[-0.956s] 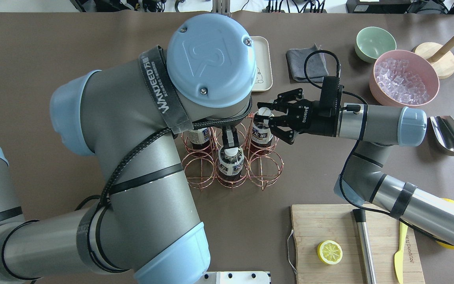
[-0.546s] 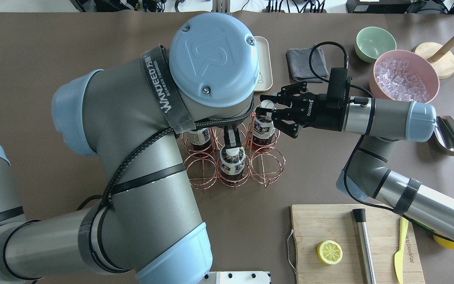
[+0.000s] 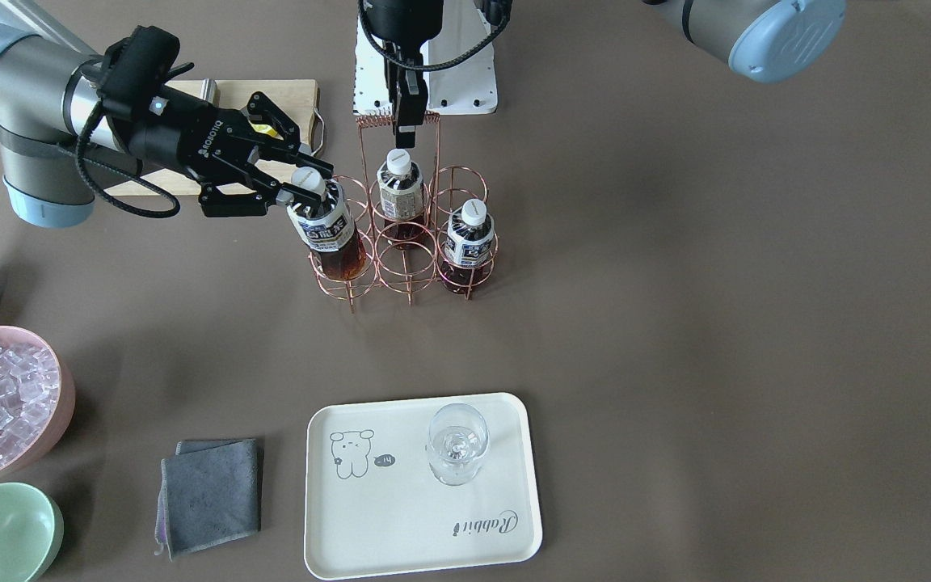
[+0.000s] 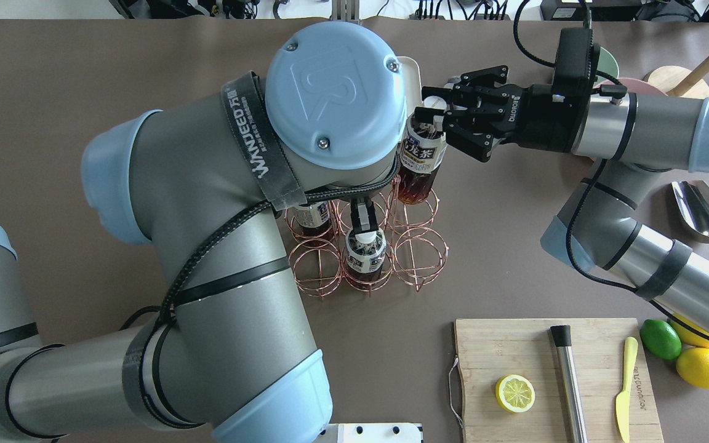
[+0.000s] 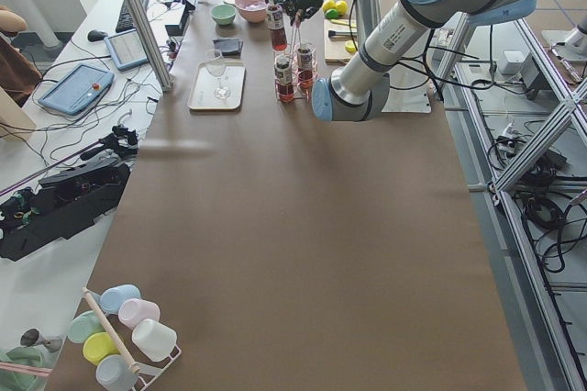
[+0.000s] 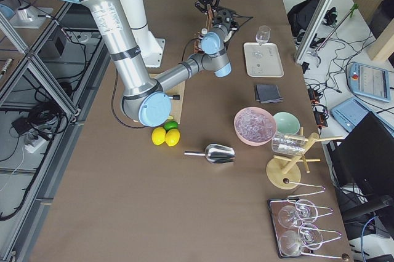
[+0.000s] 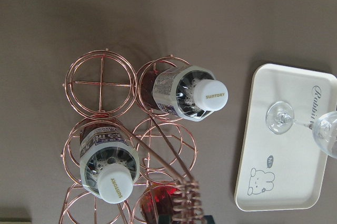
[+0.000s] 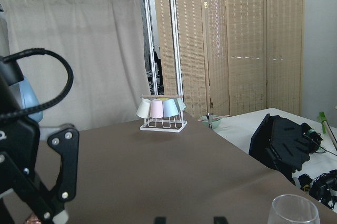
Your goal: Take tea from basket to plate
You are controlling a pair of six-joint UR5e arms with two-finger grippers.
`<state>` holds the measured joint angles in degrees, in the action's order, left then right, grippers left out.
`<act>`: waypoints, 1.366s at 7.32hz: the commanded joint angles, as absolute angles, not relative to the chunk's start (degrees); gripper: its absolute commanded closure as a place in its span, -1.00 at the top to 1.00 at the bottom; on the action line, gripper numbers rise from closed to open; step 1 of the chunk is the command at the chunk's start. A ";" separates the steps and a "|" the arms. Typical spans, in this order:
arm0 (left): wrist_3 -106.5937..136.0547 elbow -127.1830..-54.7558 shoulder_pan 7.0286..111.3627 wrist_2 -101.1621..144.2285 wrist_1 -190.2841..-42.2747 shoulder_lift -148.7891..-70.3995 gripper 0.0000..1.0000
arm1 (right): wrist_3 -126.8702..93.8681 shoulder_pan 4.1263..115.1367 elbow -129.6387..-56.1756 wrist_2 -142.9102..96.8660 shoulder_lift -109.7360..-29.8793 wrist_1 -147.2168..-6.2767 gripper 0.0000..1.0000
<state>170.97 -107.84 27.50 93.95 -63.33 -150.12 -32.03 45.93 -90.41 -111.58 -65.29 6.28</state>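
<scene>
Right gripper (image 4: pixel 436 112): fingers closed on the white cap and neck of the tea (image 3: pixel 330 234). The bottle hangs tilted, higher than its two fellows, with its base over the far right ring of the basket (image 3: pixel 406 257). From here I cannot tell whether the base is clear of the wire.

Left gripper (image 3: pixel 406 121): reaches straight down at the middle of the basket, fingers drawn together on the coiled top of the tall handle.

Cutting board (image 4: pixel 514 351): near right of the table. It carries a lemon half (image 4: pixel 515 394), a steel bar and a yellow knife.

Plate (image 3: pixel 401 525): lies flat on the far side of the table, well apart from the basket, bear drawing and script face up.

Basket, contents: one bottle (image 3: pixel 469 234) upright in the far left ring, another (image 3: pixel 401 190) upright in the near middle ring. The other rings hold nothing.

Pink bowl (image 3: pixel 57 368): far right, filled with clear ice cubes.

Mint-green bowl (image 3: pixel 1 529): just beyond the pink bowl.

Grey cloth (image 3: pixel 211 493): folded, just right of the plate.

Steel scoop (image 4: pixel 702 212): right edge of the table, near the pink bowl.

Glass (image 3: pixel 456 443): upright on the plate, beside the bear.
</scene>
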 commanded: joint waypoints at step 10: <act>161.66 -116.88 43.11 102.72 -56.25 -143.03 -1.00 | -26.02 49.42 -64.98 -92.42 -50.29 4.21 -1.00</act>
<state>165.27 -115.02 36.34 98.05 -56.44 -147.16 -26.34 53.12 -70.75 -100.35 -52.82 2.31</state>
